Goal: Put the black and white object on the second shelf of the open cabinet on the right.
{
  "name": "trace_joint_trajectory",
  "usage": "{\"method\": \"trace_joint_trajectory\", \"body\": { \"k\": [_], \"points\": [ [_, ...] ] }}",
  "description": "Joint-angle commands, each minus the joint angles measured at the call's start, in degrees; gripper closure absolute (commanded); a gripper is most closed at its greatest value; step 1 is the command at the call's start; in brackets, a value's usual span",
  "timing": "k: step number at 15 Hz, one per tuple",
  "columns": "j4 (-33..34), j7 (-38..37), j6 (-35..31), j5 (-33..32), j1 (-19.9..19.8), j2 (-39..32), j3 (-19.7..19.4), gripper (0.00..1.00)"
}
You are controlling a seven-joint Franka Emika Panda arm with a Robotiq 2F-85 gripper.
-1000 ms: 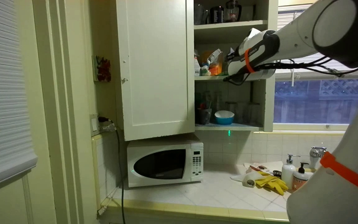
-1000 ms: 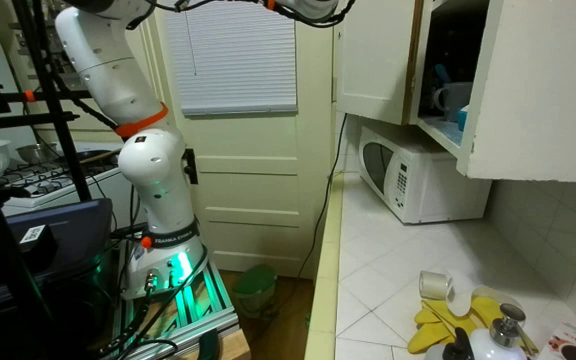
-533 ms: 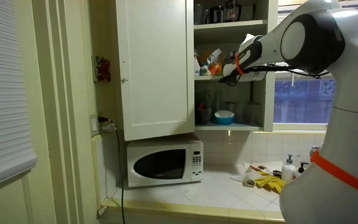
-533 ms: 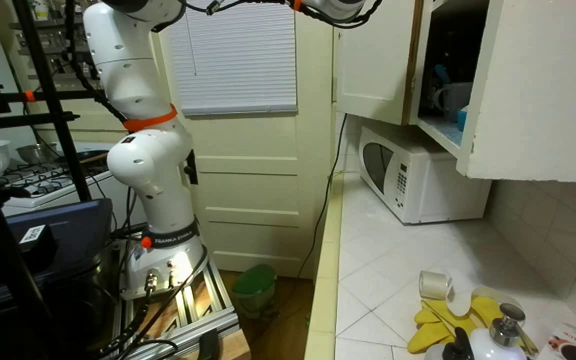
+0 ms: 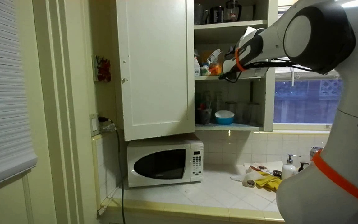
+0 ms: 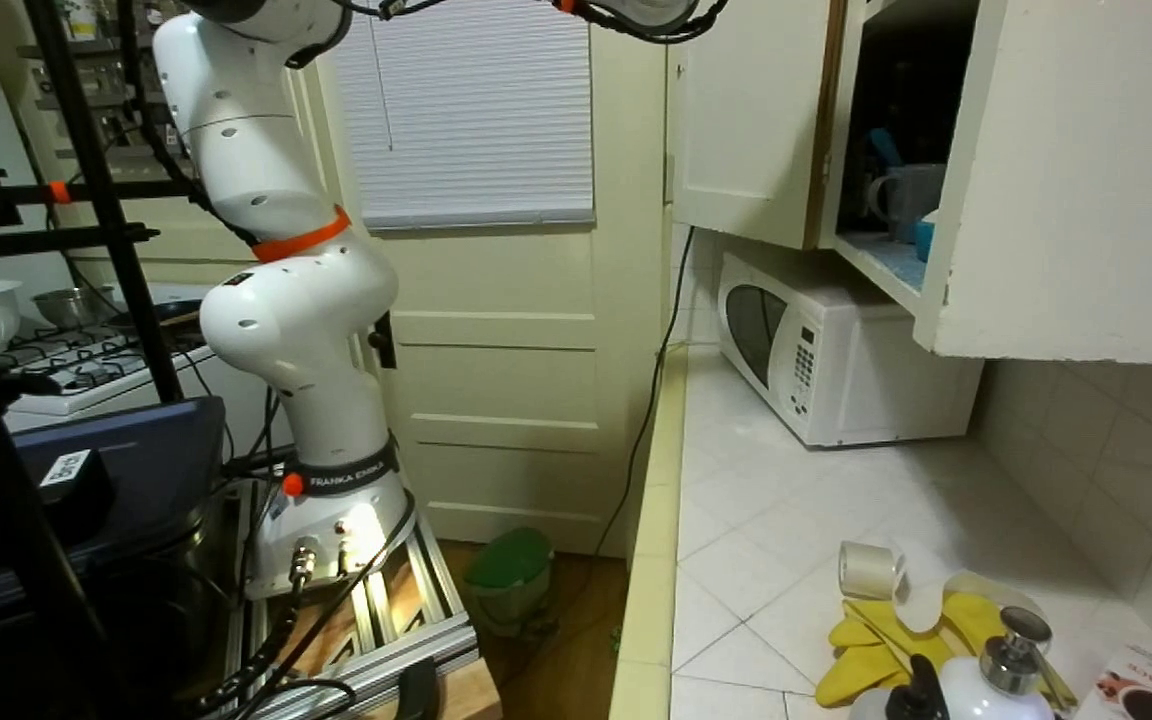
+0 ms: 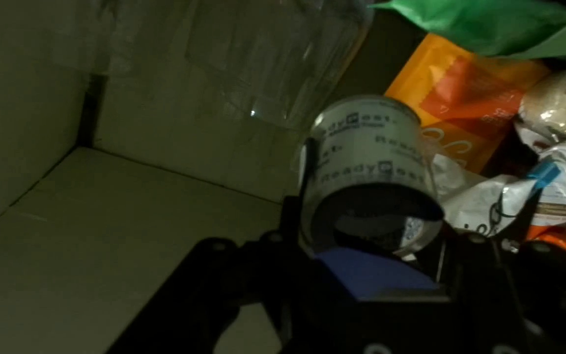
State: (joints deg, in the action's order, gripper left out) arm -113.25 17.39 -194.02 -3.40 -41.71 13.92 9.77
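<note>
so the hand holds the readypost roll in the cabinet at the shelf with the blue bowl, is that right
Wrong shelf. The hand does hold the ReadyPost roll in the open cabinet, but at the second shelf, where the wrist view shows the orange package near the roll. An exterior view shows the blue bowl one shelf lower.

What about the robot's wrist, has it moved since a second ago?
Yes: the wrist shifted left in an exterior view's frame, toward the open cabinet door.
</note>
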Motion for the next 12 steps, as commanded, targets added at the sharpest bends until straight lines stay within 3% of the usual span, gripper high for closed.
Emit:
{"method": "trace_joint_trajectory", "body": {
  "k": [1,4,7,12],
  "points": [
    [-6.2,0.1,1.7,1.6,-5.6,5.5,5.2,0.69],
    [-9.5,-0.4,3.3,1.7,-9.9,8.4,8.8,0.69],
    [-11.3,-1.7,5.2,1.4,-11.1,9.8,10.3,0.69],
    [-10.9,-4.5,4.8,1.7,-17.0,9.5,15.7,0.69]
  ]
}}
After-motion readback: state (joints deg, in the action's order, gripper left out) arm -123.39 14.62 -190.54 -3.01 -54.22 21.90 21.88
